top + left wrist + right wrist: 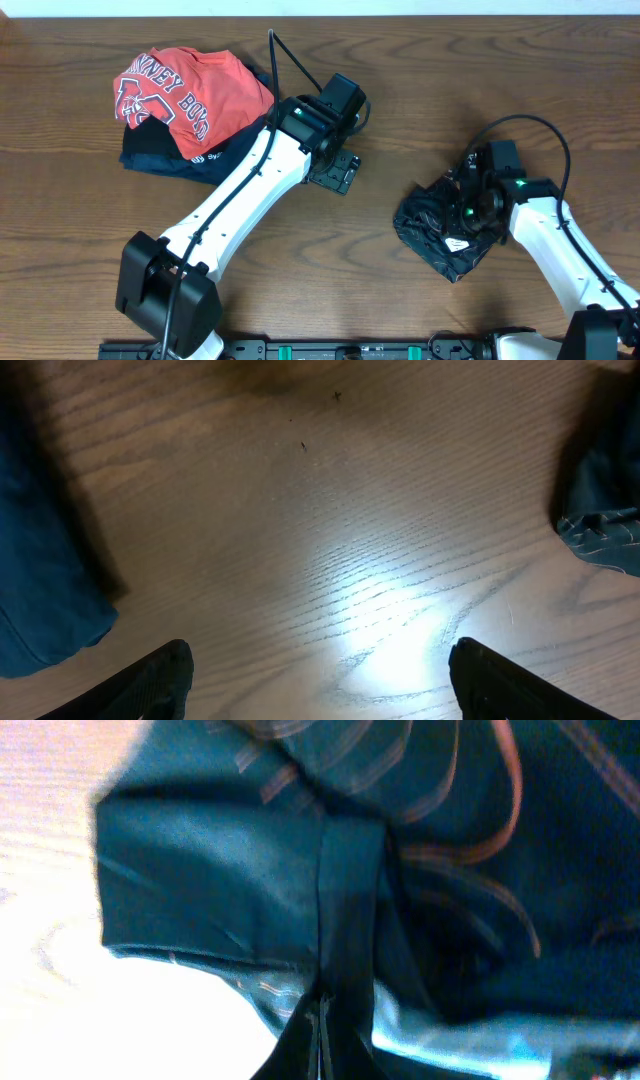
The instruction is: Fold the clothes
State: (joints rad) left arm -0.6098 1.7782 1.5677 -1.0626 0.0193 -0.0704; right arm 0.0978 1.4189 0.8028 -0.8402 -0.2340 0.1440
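White block lettering is carried in an arc on the red T-shirt (190, 90); only part of it can be read, roughly "NNEY BOYS", beside a white-outlined figure. The shirt is heaped loosely on a folded navy garment (160, 155) at the far left of the wood-grain bench (450, 80). A small white print on the navy cloth is too small to be read.

The jersey (430, 225), black and crumpled into a compact lump, is placed right of centre, well apart from the pile. A small white patch is seen near its middle; no writing can be made out. In the right wrist view its thin, smooth cloth (220, 870) is crossed by fine wavy lines, and a raised fold is pinched by the right gripper (320, 1030), whose fingers are pressed together. From overhead this gripper (468, 208) is seen down on the lump's right side.

The left gripper (335, 172) is held spread wide (320, 670) over bare bench (320, 510), just right of the pile, nothing between its fingers.
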